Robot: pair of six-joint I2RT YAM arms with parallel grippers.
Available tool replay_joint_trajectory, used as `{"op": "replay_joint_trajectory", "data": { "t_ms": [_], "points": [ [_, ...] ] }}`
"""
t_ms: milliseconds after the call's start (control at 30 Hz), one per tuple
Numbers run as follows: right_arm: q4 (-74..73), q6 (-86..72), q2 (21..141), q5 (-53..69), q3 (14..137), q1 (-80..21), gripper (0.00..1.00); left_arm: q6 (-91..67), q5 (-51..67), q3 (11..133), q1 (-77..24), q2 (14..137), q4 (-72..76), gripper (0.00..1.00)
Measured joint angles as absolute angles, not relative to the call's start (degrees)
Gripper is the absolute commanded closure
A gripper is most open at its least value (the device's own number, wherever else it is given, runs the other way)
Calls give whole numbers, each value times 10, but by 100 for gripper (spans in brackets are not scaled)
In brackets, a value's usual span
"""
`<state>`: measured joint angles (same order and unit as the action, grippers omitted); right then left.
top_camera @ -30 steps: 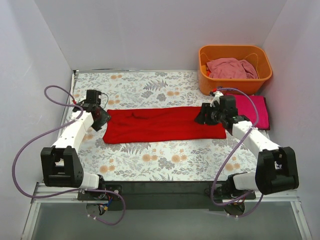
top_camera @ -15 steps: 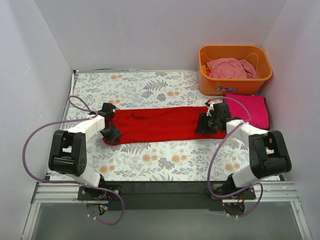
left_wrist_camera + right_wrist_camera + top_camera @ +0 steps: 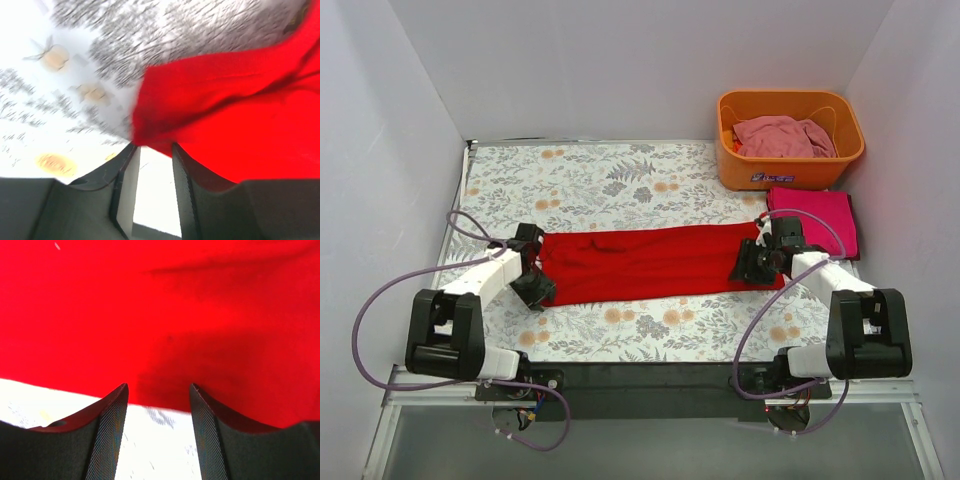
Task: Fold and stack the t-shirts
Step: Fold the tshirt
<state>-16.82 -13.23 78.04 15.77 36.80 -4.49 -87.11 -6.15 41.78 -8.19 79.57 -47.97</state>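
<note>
Top external view showed the red t-shirt (image 3: pixel 655 262) lying flat as a long band across the middle of the table (image 3: pixel 620 180), running left to right. The left gripper (image 3: pixel 533 288) sat at its near-left corner and the right gripper (image 3: pixel 748 268) at its near-right edge. Both had their jaws apart, with cloth at the fingertips but not pinched. To fold well, each probably needed to catch every layer at the hem and close together, so the band lifted evenly. The magenta t-shirt (image 3: pixel 815 220) lay flat at the right, just near of the orange basket (image 3: pixel 850 125) — which held the pale pink t-shirt (image 3: pixel 782 135)
</note>
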Motion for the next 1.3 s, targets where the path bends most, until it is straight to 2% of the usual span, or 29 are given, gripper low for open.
{"op": "replay_joint_trajectory", "data": {
  "t_ms": [200,367,533,867,1300],
  "points": [
    [-245,-117,758,141,424,-96,43,-857,-58,455,-80,756,-514,60],
    [-196,-110,779,192,514,-185,49,-842,-29,523,-80,748,-484,59],
    [-133,-110,874,248,596,-246,50,-852,8,562,-80,812,-437,64],
    [-44,-128,1078,317,722,-316,51,-870,51,658,-80,991,-380,66],
    [12,-158,1243,375,855,-338,54,-874,64,675,-80,1051,-357,66]
  ]
}}
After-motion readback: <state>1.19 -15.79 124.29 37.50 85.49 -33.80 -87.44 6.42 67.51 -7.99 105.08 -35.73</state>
